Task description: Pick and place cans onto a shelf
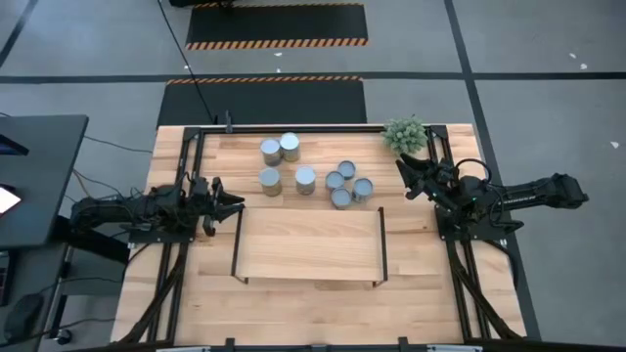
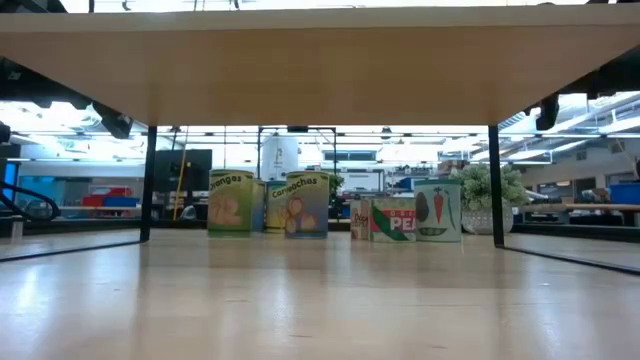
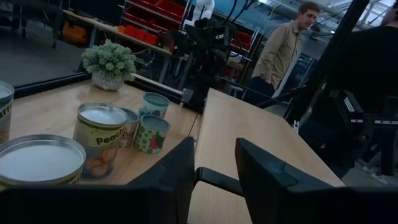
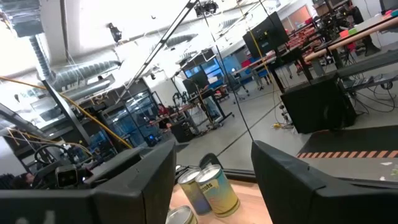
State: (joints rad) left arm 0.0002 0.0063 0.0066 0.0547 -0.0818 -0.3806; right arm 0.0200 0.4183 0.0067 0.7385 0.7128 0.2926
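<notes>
Several silvery cans stand upright in a cluster [image 1: 305,179] on the tabletop, beyond the shelf's far edge. The larger pale ones [image 1: 270,152] are at the left, the smaller ones [image 1: 346,184] at the right. They also show in the low view [image 2: 305,205], the left wrist view [image 3: 99,137] and the right wrist view [image 4: 211,186]. The shelf [image 1: 308,244] is a light-wood board on black rails at mid-table. My left gripper [image 1: 236,201] is open and empty by the shelf's left rail [image 3: 217,180]. My right gripper [image 1: 403,176] is open and empty, to the right of the cans.
A small green plant [image 1: 406,134] in a pot stands at the table's far right corner, close to my right gripper. A black frame [image 1: 293,128] runs along the table's far edge. A dark desk [image 1: 34,176] stands left of the table. People [image 3: 283,50] stand beyond the table.
</notes>
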